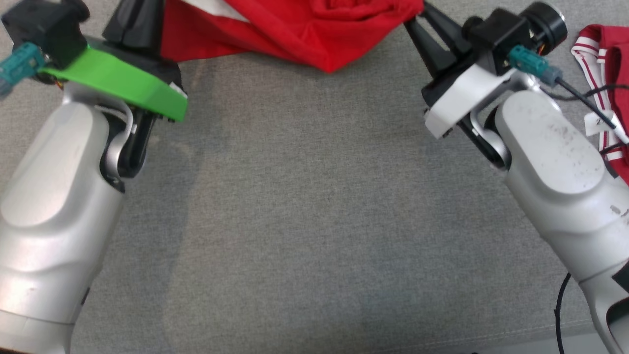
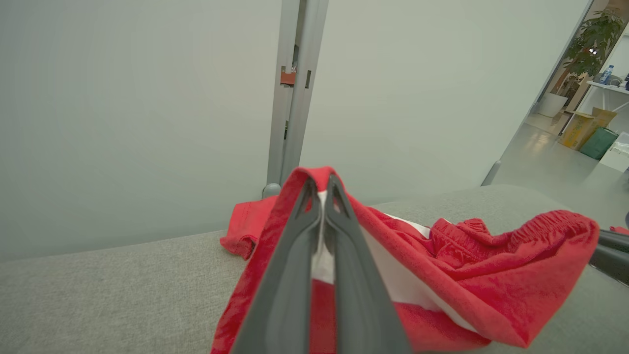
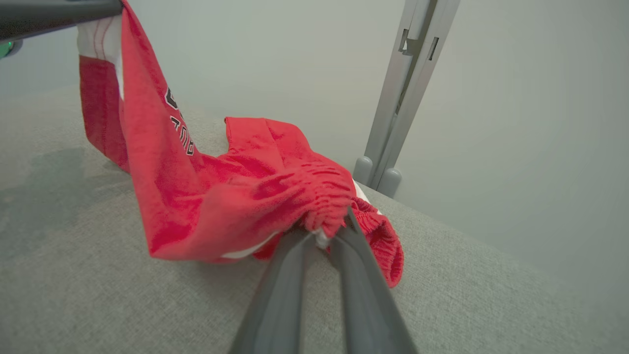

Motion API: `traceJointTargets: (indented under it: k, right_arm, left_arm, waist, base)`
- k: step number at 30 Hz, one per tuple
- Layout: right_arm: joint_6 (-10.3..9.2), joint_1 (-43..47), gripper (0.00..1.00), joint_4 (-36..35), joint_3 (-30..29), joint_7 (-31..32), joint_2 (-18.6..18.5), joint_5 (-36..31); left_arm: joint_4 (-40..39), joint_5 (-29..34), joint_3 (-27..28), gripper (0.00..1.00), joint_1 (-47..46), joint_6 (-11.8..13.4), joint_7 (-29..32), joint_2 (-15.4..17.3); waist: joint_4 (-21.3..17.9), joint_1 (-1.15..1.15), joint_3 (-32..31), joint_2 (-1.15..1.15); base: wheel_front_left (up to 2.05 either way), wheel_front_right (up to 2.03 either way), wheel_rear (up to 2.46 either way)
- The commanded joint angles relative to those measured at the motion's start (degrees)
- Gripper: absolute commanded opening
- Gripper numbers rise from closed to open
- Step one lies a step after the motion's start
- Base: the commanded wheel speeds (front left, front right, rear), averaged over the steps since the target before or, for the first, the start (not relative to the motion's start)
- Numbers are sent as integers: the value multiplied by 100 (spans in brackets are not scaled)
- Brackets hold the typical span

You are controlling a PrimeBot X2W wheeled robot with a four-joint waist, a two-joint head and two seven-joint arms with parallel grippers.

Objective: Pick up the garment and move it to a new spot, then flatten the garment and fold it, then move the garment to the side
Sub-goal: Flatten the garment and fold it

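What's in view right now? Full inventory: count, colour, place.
red fabric garment with white panels: 1, red and white, strung between both grippers, middle sagging onto the surface
red-and-white striped cloth item: 1, red and white, on the surface beside the right arm
grey fabric surface: 1, grey, under everything
grey metal post: 1, grey, behind the surface, in a pale wall
black cable: 1, black, at the right wrist
left gripper: 1, dark grey fingers, shut on the garment's edge
right gripper: 1, dark grey fingers, shut on the garment's gathered waistband
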Motion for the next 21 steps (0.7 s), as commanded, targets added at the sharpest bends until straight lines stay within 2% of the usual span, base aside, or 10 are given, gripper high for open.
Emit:
traceJointTargets:
  k: [1, 8, 15, 21]
  right_arm:
    - [-9, 235, 0, -110, 30, -46, -46, 60]
    - [-9, 1396, 0, -772, -26, -51, -205, 191]
    - [-9, 2965, 0, -1542, -300, 52, -301, 331]
    - [-9, 4318, 0, -2546, -574, 491, -366, 552]
  left_arm:
    - [-101, -53, 54, 0, 224, 10, -57, 42]
    - [-778, 22, 474, 0, 1460, 10, -93, -103]
    - [-1573, 184, 914, 0, 2979, 19, -96, -303]
    - [-2291, 164, 1091, 0, 4272, 203, -92, -182]
  waist:
    - [19, -1, -101, 0]
    - [124, -1, -610, 0]
    - [238, -1, -1519, 0]
    - [211, -1, -2235, 0]
  base:
    - [0, 0, 0]
    - [0, 0, 0]
    - [0, 0, 0]
    - [0, 0, 0]
